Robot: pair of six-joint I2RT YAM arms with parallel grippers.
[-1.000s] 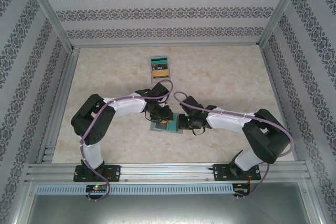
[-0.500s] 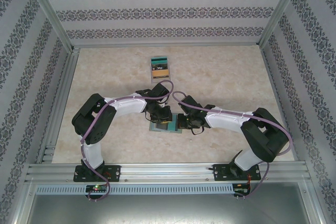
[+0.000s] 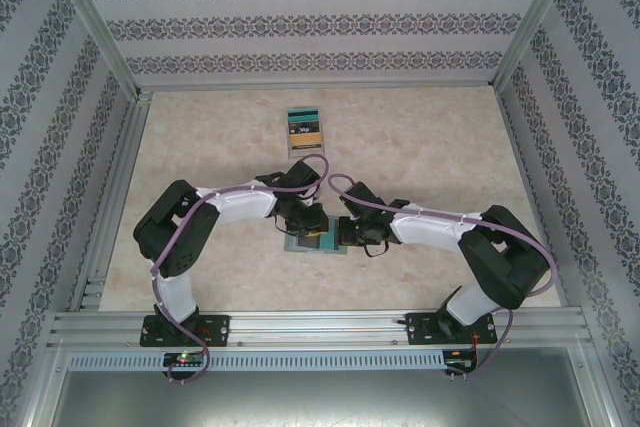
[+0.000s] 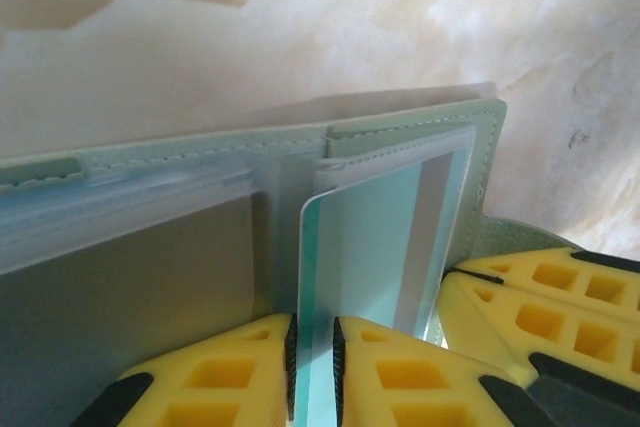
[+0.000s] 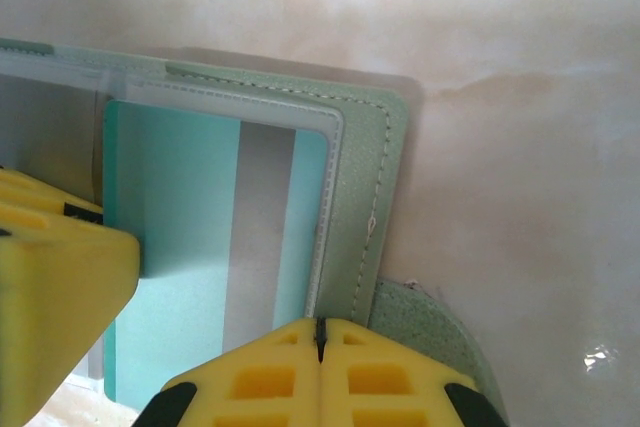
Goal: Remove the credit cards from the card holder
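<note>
Teal credit card (image 4: 380, 247) with a grey stripe sits in the clear pocket of the right-hand panel of the card holder (image 5: 365, 177); its long edge stands proud of the pocket mouth, so it is judged partly drawn but not free. The holder lies open and flat on the marble-patterned table (image 3: 450, 147), at the near middle, directly between the two arms. Farther back on the table, well apart from the holder, lies a card face with teal, dark and tan bands (image 3: 304, 132); whether this is one card or a small stack cannot be told from above. Judgement: at least one card is already out, the teal one is in mid-extraction, and the left-hand pockets look greyish and blurred, contents not readable. Left gripper (image 4: 313, 362) is closing on the exposed edge of the teal card, black pads on either face, the card running up between the yellow fingers. Right gripper (image 5: 320, 342) has its fingers pressed together with no gap, sitting at the holder's right edge just beside the small rounded tab (image 5: 430, 317); it appears to pin that panel, though whether any material is nipped between the fingers cannot be told. The next step calls for a pull along the pocket opening with the holder held down.
</note>
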